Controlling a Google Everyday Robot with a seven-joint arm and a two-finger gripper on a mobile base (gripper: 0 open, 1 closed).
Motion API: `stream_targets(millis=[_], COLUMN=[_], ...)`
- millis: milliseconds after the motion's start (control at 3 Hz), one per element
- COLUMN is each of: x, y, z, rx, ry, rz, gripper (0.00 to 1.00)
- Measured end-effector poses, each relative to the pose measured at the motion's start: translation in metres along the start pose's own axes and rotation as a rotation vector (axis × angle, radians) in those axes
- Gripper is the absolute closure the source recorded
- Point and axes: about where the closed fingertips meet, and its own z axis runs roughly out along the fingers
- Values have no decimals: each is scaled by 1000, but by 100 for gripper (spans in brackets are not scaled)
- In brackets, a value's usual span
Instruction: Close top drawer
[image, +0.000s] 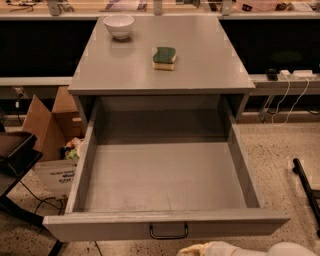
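The top drawer (165, 175) is pulled far out of the grey cabinet (160, 75). It is a deep plain grey box with nothing inside. Its flat front (100, 231) runs along the bottom of the view, with a small dark wire handle (169, 231) at its centre. My gripper (200, 248) shows as a cream-coloured end on a pale arm (280, 249) at the bottom edge, just below and right of the handle and apart from it.
A white bowl (119, 25) and a green and yellow sponge (164, 58) lie on the cabinet top. An open cardboard box (47, 127) stands at the left. A dark chair part (15, 150) is at the far left. Cables (287, 97) and a black bar (307, 187) are at the right.
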Motion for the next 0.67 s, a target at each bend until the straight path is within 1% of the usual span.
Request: stream_targets(millis=[333,667], x=[-17,-24], y=[-8,-20], z=[22,32], rx=[5,12], ry=[-16,-7], rz=[-84,-136], gripper=[100,100])
